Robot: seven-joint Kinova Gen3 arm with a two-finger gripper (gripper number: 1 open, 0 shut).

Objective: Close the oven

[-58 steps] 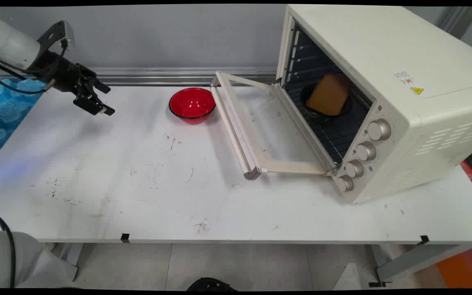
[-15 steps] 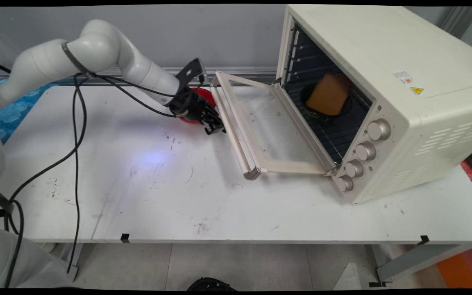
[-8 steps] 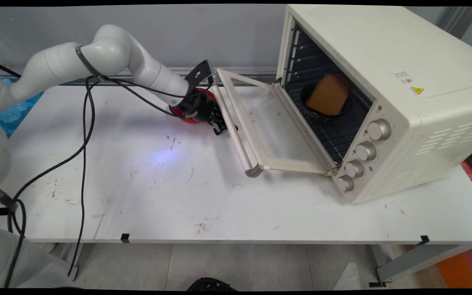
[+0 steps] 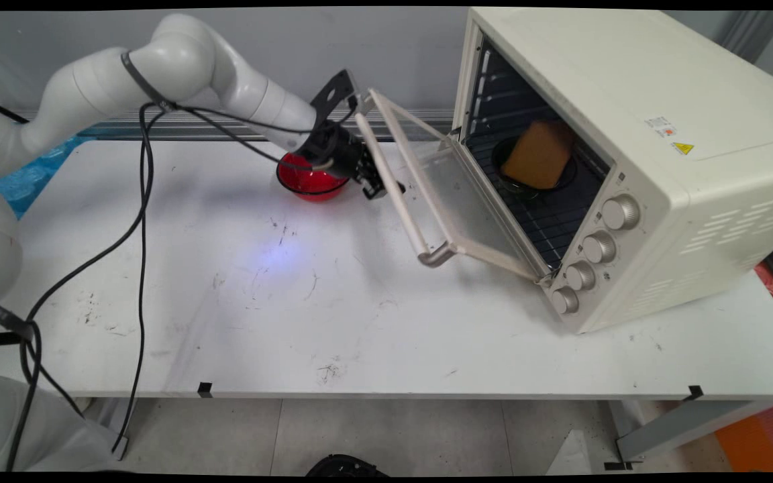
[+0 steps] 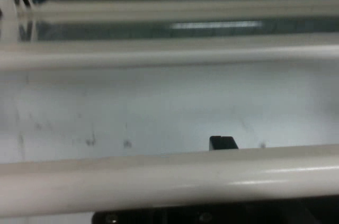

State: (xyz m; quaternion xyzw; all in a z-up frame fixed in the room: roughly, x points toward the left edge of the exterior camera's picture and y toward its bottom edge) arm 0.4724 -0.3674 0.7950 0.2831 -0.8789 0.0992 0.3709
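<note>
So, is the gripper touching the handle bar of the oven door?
Touching. In the hand view the handle bar lies directly across the gripper, one fingertip showing beyond it.

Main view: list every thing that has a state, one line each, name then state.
Oven door: partly open, tilted up off the table.
Door handle: gripper against it.
Toaster oven: holds a black dish with a brown block.
Red bowl: upright, apparently empty.

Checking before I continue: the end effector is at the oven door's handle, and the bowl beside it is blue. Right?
Nearly. In the main view the end effector is at the oven door's handle, but the bowl beside it is red, not blue.
</note>
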